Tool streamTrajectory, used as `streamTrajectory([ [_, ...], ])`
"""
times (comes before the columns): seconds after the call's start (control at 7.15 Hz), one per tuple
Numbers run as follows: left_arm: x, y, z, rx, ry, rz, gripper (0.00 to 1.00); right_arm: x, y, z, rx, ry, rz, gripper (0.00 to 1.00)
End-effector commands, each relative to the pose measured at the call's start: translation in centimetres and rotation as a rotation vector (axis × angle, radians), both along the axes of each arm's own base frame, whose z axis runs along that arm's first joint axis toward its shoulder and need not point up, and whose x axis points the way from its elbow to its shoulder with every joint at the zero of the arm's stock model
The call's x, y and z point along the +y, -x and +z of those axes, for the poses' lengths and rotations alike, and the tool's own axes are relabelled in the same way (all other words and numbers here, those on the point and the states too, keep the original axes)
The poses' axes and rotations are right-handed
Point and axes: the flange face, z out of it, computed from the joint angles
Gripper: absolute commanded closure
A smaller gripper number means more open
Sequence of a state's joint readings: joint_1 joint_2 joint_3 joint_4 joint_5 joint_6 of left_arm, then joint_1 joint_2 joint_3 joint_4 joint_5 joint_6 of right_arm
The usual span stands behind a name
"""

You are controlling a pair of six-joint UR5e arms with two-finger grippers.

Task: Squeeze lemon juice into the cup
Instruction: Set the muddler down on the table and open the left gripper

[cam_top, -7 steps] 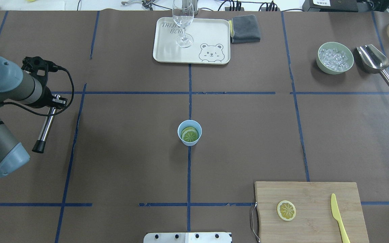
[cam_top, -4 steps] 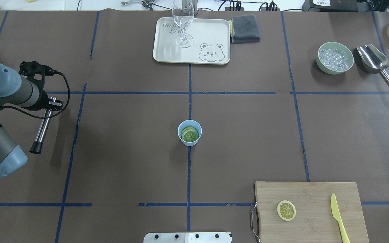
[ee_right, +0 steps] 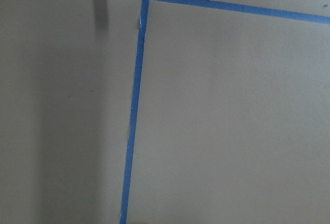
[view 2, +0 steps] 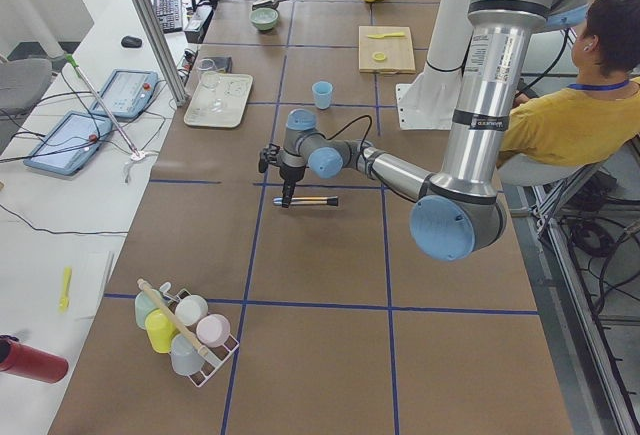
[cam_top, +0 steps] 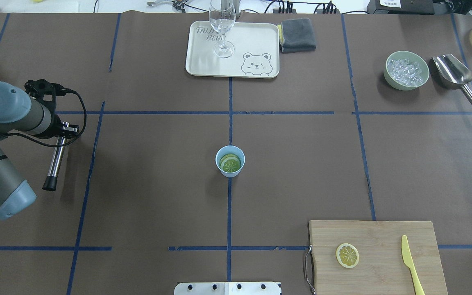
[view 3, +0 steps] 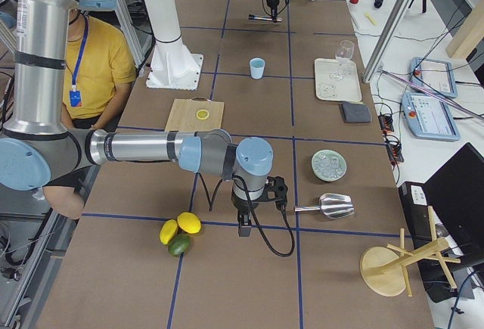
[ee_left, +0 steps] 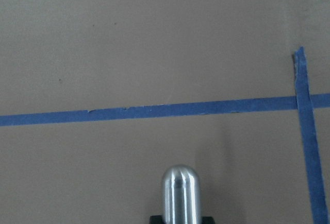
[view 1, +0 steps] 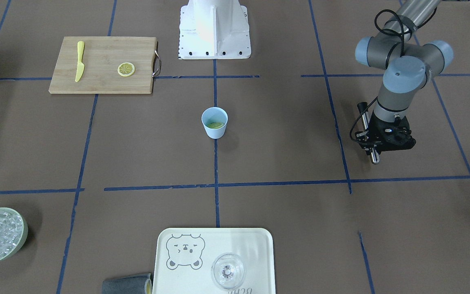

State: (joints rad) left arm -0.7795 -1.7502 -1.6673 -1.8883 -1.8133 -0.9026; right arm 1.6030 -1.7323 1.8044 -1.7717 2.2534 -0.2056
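The lemon (cam_top: pixel 347 255) is a yellow slice lying cut face up on the wooden cutting board (cam_top: pixel 383 233); it also shows in the front-facing view (view 1: pixel 126 69). The light-blue cup (cam_top: pixel 230 161) stands upright at the table's middle with green citrus slices inside, also seen in the front-facing view (view 1: pixel 214 122). My left gripper (cam_top: pixel 60 132) is far to the cup's left, shut on a metal rod (cam_top: pixel 55 159) with a black tip, held low and nearly level. My right gripper (view 3: pixel 243 227) shows only in the exterior right view, beyond the board; I cannot tell its state.
A yellow plastic knife (cam_top: pixel 411 262) lies on the board right of the lemon. A tray (cam_top: pixel 203 61) with a clear glass (cam_top: pixel 222 28) and a grey cloth (cam_top: pixel 298 35) sit at the far side. A green bowl of ice (cam_top: pixel 407 69) and a metal scoop (cam_top: pixel 455 73) are far right.
My left gripper and the rod have shifted a little, first leftward, then back right and nearer. The cup, lemon and board have not moved.
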Motion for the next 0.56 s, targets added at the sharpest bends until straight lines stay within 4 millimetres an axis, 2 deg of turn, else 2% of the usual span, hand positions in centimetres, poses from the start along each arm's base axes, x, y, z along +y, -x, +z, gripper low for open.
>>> streamTrajectory([
  [0.0,0.4,-0.6,-0.1,0.001,-0.002,0.014,0.44,-0.1,0.0,-0.1,0.000,-0.003,0.000,0.00],
  [0.14,0.4,-0.7,-0.2,0.000,-0.008,0.020,0.00,-0.1,0.0,-0.1,0.000,-0.003,0.000,0.00],
  [0.28,0.3,-0.5,-1.0,-0.003,-0.052,0.066,0.00,-0.1,0.0,-0.2,0.000,-0.004,0.001,0.00],
  [0.42,0.6,0.5,-2.9,-0.010,-0.162,0.182,0.00,-0.2,0.0,-0.3,0.000,-0.007,0.001,0.00],
])
